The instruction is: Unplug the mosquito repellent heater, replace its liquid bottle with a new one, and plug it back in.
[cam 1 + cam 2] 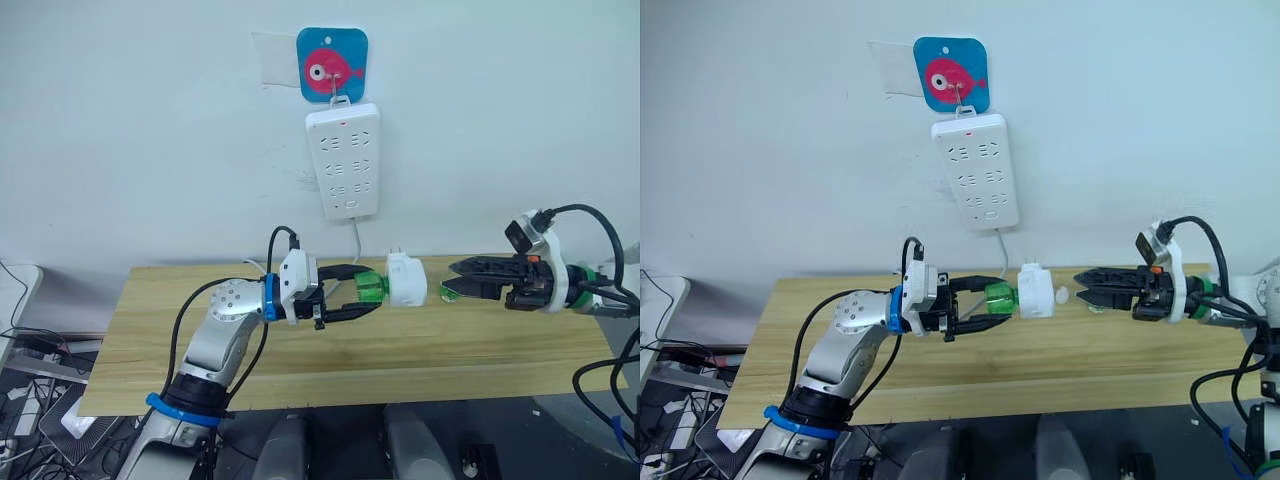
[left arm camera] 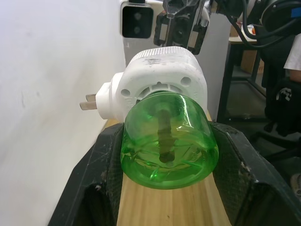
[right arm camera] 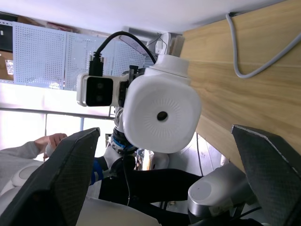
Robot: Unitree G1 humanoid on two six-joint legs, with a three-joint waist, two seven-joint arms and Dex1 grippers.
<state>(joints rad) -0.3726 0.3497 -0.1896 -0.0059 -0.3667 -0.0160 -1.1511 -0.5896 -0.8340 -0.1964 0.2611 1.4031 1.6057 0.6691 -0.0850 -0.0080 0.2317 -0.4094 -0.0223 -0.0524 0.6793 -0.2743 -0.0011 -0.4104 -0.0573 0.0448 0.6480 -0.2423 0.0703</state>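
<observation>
Left jaws (image 1: 365, 297) pinching green bottle (image 1: 372, 287) of the mosquito repellent heater (image 1: 406, 279), held clear above worktop (image 1: 420, 350), prongs pointing toward the wall. Right jaws (image 1: 455, 279) spread, just beside heater's domed face, not touching. Power strip (image 1: 343, 160) well above heater on wall.

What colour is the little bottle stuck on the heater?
Clear green; the bottle shows best in the left wrist view.

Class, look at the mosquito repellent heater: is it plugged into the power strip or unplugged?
Unplugged. The mosquito repellent heater hangs above the table, held by its green bottle in the left gripper, prongs bare, well below the power strip.
</observation>
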